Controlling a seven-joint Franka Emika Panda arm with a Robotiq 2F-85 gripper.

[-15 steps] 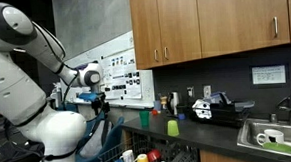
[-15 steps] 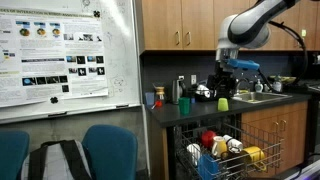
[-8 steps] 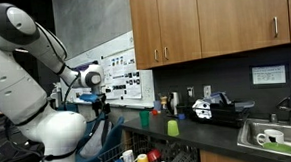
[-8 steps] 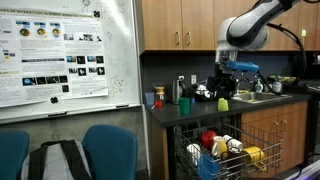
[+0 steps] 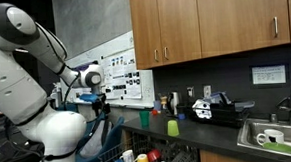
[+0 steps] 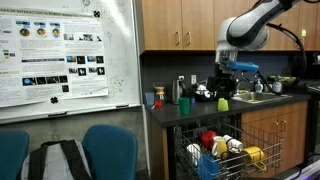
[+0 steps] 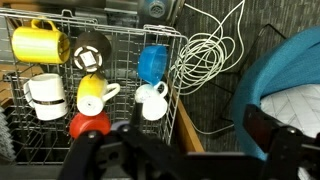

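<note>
My gripper (image 7: 185, 152) hangs open and empty above a wire dish rack (image 7: 120, 20); its dark fingers (image 7: 268, 130) frame the bottom of the wrist view. In the rack lie a yellow mug (image 7: 38, 42), a dark cup (image 7: 92, 52), a blue cup (image 7: 152, 63), white mugs (image 7: 45, 95), a yellow-and-white mug (image 7: 92, 95) and a red mug (image 7: 88, 125). In both exterior views the gripper (image 5: 94, 97) (image 6: 232, 85) hovers well above the rack (image 6: 215, 150), touching nothing.
A coil of white cable (image 7: 205, 55) lies on grey carpet beside the rack, next to a blue chair (image 7: 290, 70). The counter holds a green cup (image 6: 222, 103) and other items, near a sink (image 5: 274, 136). Wooden cabinets (image 5: 213, 22) hang above. A poster board (image 6: 60, 60) stands behind blue chairs (image 6: 108, 150).
</note>
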